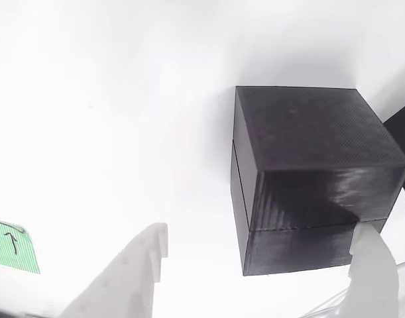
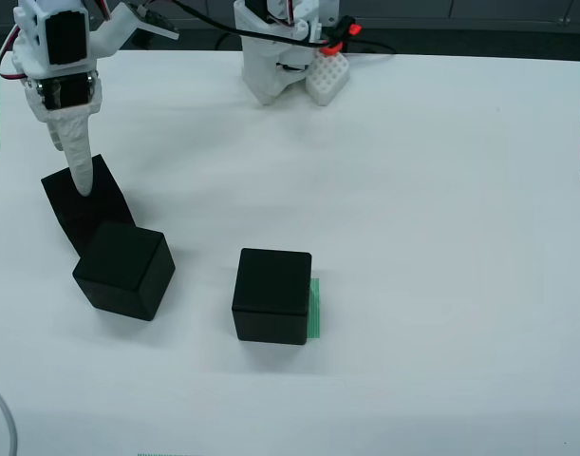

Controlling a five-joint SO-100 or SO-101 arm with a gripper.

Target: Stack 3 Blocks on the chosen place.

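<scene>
White tabletop (image 2: 441,237) spreads under me: one block (image 2: 271,294) covers the green patch (image 2: 314,309) near centre, while my open gripper (image 1: 262,265) hovers over two unstacked blocks (image 2: 123,269) at left.

White printed arm (image 2: 66,57); black cables; tapered white pincer (image 2: 79,176).

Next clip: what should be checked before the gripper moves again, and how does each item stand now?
1. Gripper open: ok.
2. Nearest block centred between the fingers: not ok, it sits toward the right finger in the wrist view.
3. Placed block resting on the green patch: ok.
4. Third block apart from the nearest block: cannot tell.
5. Nothing stacked on the placed block yet: ok.
</scene>
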